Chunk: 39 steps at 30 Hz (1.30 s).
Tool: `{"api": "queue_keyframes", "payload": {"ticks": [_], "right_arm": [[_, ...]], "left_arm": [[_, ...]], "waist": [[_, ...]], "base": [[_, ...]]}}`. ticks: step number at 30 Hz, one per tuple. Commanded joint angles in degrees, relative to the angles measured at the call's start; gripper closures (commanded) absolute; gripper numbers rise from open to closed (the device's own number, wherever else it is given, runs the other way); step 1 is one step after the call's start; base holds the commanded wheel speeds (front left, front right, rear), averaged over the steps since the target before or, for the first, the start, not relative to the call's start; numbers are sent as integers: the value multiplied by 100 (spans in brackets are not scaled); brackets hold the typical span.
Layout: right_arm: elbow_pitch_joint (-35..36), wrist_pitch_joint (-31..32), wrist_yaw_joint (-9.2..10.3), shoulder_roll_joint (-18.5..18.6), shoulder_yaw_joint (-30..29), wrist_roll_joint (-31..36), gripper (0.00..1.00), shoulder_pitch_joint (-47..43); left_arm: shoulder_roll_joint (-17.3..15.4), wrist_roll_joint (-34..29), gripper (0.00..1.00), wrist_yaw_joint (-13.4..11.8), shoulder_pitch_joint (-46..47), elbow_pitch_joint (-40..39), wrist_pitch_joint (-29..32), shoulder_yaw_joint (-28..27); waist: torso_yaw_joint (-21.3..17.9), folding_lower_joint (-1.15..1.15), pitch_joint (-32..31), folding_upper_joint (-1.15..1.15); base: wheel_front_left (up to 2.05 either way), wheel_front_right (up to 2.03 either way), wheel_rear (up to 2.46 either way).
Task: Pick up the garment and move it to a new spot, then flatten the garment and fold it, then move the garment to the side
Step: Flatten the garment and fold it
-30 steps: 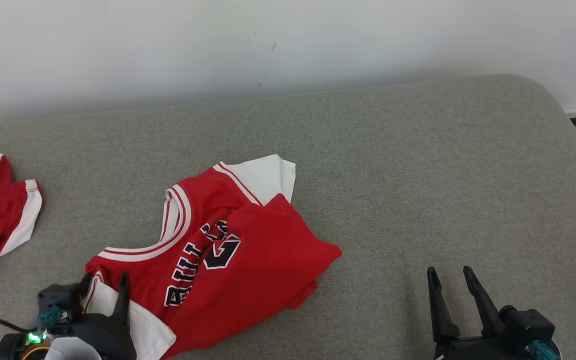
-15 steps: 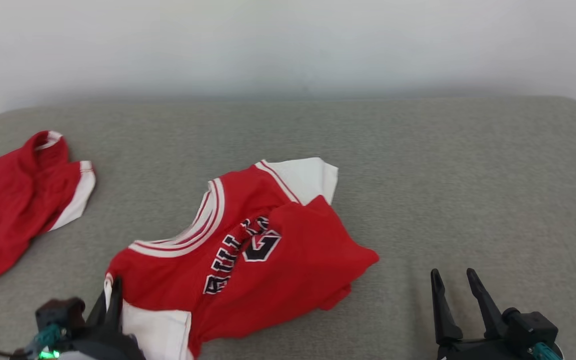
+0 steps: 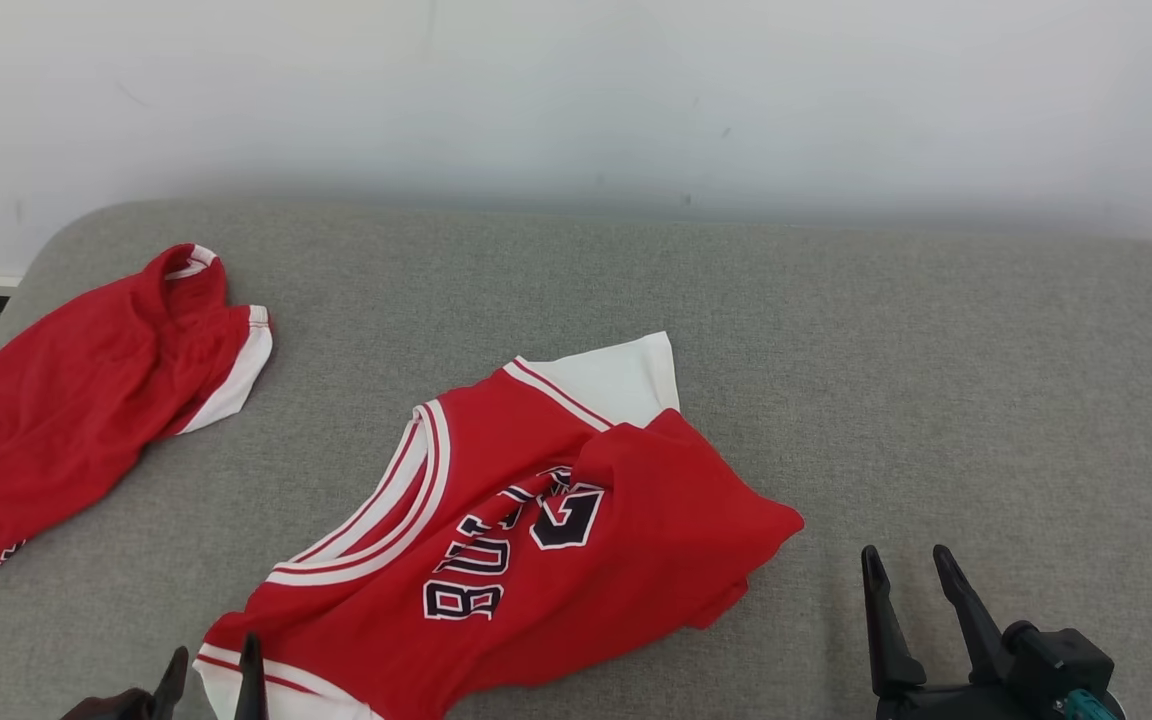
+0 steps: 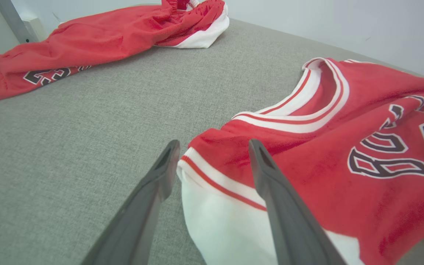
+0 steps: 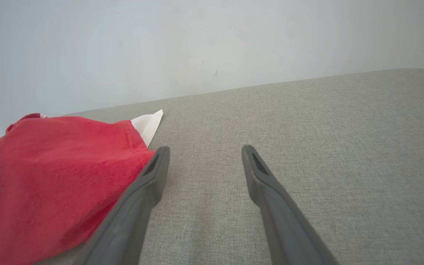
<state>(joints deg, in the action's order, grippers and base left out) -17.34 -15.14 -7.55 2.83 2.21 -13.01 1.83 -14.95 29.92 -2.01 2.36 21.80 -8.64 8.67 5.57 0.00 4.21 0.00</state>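
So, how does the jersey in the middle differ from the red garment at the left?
The jersey lies in the middle, a white edge between the fingers of the open left gripper; the red garment lies far left, untouched. The jersey shows collar and lettering; the red garment is bunched up. Both are red with white trim.

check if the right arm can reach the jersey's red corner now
Probably yes: the right gripper is open close beside the jersey, with only bare grey cushion between them.

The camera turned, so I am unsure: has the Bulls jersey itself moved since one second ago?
Yes. The jersey slid left, closer to the other red garment.
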Motion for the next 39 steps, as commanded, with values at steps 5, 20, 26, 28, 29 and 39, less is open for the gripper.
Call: {"api": "queue_keyframes", "payload": {"ticks": [5,20,26,28,29,39], "right_arm": [[3,0,13,9,-37,49,0,-77],[-779,-1,13,11,461,-172,0,147],[-1724,0,13,9,610,-386,0,781],[-2151,0,13,8,666,-522,0,992],[-2325,-1,13,10,663,-565,0,1123],[-3559,-1,13,8,940,-1375,59,1859]], "left_arm": [[22,-135,0,-56,125,-224,-415,-73],[109,-658,0,-273,-494,-556,-650,74],[142,-824,0,-277,-570,-609,-651,148],[141,-831,0,-253,-578,-612,-652,164],[155,-825,0,-245,-572,-606,-653,168],[194,-814,0,-159,-484,-539,-658,136]], "waist": [[67,0,-94,0],[362,0,-508,0],[617,0,-560,0],[702,0,-576,0],[743,0,-582,0],[950,0,-549,0]], "base": [[0,0,0],[0,0,0],[0,0,0],[0,0,0],[0,0,0],[0,0,0]]}}
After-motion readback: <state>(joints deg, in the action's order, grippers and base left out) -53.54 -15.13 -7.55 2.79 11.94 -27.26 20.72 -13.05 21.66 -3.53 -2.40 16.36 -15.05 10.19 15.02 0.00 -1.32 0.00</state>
